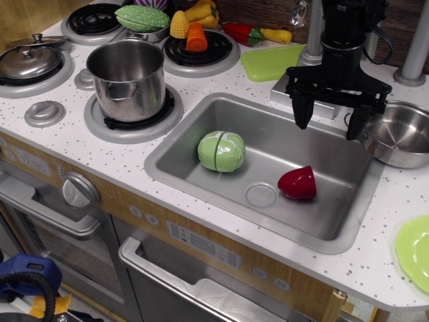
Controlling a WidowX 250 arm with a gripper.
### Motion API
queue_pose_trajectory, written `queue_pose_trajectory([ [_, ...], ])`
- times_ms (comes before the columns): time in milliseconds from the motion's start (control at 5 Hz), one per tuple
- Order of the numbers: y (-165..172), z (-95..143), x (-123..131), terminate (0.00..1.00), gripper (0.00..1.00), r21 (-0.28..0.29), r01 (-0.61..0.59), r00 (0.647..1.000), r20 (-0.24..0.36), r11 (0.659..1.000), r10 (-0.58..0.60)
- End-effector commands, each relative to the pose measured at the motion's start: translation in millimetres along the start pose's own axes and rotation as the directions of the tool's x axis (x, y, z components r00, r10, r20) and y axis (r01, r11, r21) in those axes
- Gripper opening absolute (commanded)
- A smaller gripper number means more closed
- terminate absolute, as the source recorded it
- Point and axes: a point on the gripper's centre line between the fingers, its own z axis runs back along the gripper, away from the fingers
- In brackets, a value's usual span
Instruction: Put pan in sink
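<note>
The pan [401, 134] is a shallow shiny steel pan on the white countertop just right of the sink, its rim near the sink's right edge. The sink [201, 171] is a grey rectangular basin with a round drain. My gripper [330, 125] is black, with fingers spread wide open and pointing down. It hangs over the sink's back right corner, just left of the pan, and holds nothing. Its right finger [355, 124] is close to the pan's left rim.
In the sink lie a green cabbage [222, 151] and a red pepper piece [297, 183]. A tall steel stockpot [127, 79] stands on the front burner, a lidded pot [30, 60] at far left. Toy vegetables [194, 27] sit at the back. A green plate [415, 251] is at right.
</note>
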Motion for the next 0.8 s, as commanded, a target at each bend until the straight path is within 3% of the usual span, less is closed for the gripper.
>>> queue_pose_trajectory([
  [0, 0.0, 0.0, 0.0, 0.00, 1.00, 0.000, 0.000, 1.000, 0.000, 1.000, 0.000],
  [400, -19.8, 15.9, 1.3, 0.00, 1.00, 0.008, -0.152, 0.988, 0.034, 0.988, 0.152],
  [600, -30.4, 21.8, 3.6, 0.00, 1.00, -0.019, -0.236, 0.971, 0.043, 0.972, 0.237],
])
